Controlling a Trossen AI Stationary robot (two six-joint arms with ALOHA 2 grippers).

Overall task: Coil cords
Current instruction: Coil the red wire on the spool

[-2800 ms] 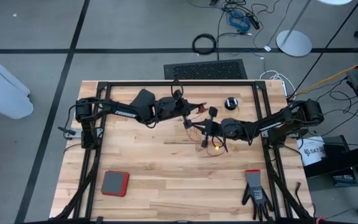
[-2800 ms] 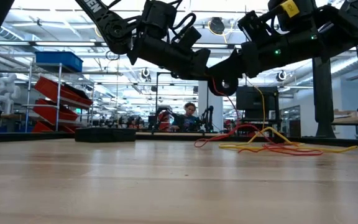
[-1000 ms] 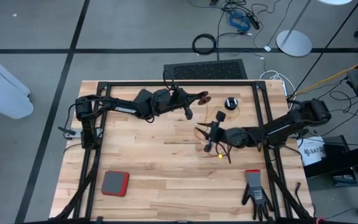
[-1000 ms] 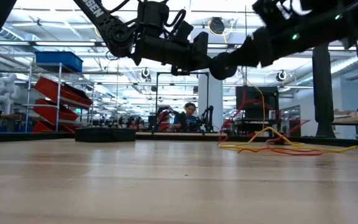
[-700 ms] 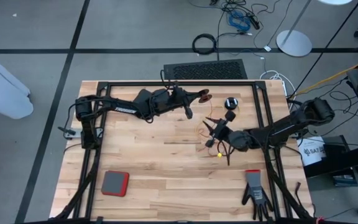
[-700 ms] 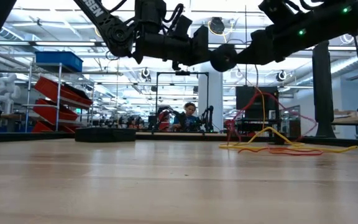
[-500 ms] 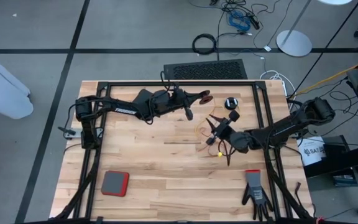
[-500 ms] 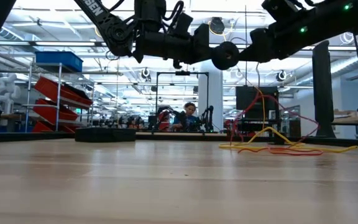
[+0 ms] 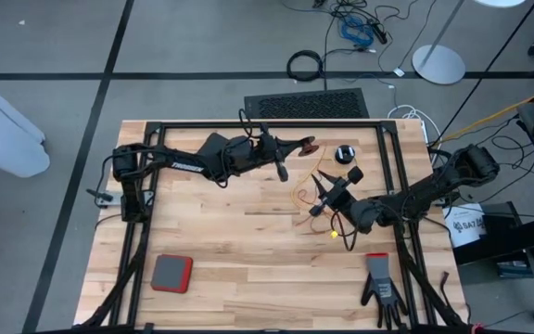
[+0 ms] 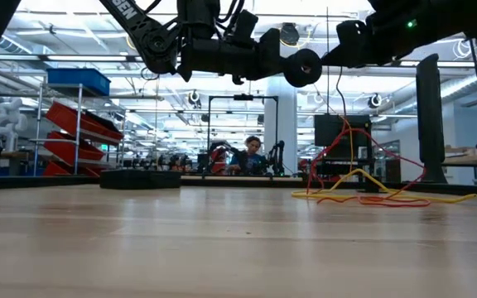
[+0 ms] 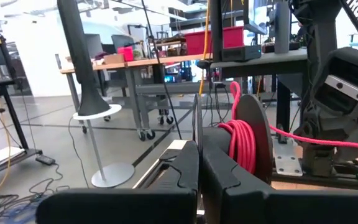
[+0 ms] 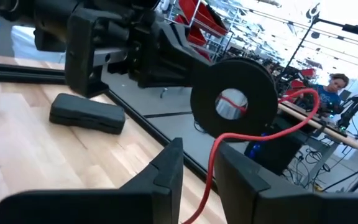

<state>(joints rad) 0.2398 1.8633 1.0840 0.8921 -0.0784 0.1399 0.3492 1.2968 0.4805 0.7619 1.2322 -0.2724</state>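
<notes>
While the low camera looks across bare planks of the wooden table (image 10: 222, 248), both arms hang up above it. Nearest the front edge in the overhead view lie a red pad (image 9: 171, 273) and a black glove (image 9: 379, 287), neither touched. A little farther in, the right gripper (image 9: 321, 193) reaches in from the right arm, raised off the boards; its fingers (image 12: 166, 171) stand slightly apart with the reddish-orange cord (image 12: 211, 167) running up between them (whether they actually pinch it, I cannot tell). Below it on the table sits a loose tangle of that cord with the yellow cord (image 10: 371, 184), strands climbing from the heap toward the grippers.

Beyond that, the left gripper (image 9: 297, 144) stretches across from the left side, clamped tight on a round black reel (image 11: 248, 140) held up in the air; red cord is wound on its hub, and the disc with its pale centre (image 12: 232, 102) faces the right wrist camera. A second reel (image 9: 344, 154) lies flat on the table just beyond the right gripper, apart from both.

Farther back, off the table, a black floor mat (image 9: 306, 105) lies on the grey floor, then a thick black cable ring (image 9: 305, 66) and a blue cable bundle (image 9: 353, 31). At table height, a person (image 10: 252, 155) sits at a far bench in the workshop.
</notes>
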